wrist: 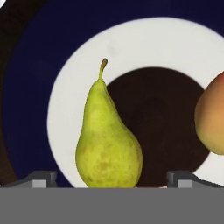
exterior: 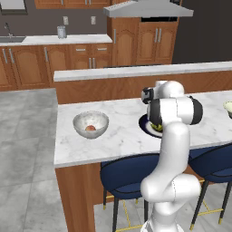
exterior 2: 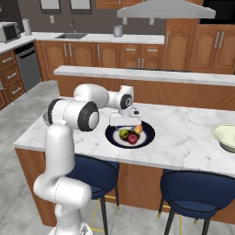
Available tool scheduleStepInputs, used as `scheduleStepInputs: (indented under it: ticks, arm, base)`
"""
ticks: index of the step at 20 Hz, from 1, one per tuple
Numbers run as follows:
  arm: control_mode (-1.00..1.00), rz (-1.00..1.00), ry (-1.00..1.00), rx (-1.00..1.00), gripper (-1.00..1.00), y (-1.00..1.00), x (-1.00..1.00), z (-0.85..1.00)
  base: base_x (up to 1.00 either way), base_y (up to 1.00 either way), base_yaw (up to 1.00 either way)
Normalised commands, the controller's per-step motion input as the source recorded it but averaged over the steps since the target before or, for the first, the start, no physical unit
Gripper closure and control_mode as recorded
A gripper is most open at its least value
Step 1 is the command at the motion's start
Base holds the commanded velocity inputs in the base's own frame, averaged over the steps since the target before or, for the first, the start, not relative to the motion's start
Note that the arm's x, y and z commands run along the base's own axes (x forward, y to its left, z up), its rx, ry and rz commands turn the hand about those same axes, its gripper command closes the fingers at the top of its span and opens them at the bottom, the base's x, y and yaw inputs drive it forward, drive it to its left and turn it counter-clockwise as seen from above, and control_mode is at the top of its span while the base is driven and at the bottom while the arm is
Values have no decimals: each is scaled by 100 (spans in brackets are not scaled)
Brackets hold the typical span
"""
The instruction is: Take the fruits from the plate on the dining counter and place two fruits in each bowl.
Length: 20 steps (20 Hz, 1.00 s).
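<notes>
One peach-coloured fruit lies in the speckled grey bowl; three remain on the navy plate, the released pincer straddling the yellow-green pear.

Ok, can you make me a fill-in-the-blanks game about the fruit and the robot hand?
1. The gripper hangs over the yellow-green ____, its jaws open on either side.
2. The pear lies on the navy ____.
3. The grey bowl already holds ____ fruit.
4. The cream bowl sits at the counter's ____ end in the right base view.

Missing words: pear; plate; one; right
</notes>
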Motion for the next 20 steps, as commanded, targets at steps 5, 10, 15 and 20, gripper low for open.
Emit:
scheduleStepInputs:
  ticks: [5, 10, 15, 20]
  arm:
    - [-100, 1, 0, 2, -100, 0, 0, -25]
    - [-100, 4, 0, 3, -100, 0, 0, -26]
    - [-100, 3, 0, 3, -100, 0, 0, -21]
    - [-100, 3, 0, 3, 100, 0, 0, -20]
  base:
    - [0, 0, 0]
    - [0, 0, 0]
    - [0, 0, 0]
    - [0, 0, 0]
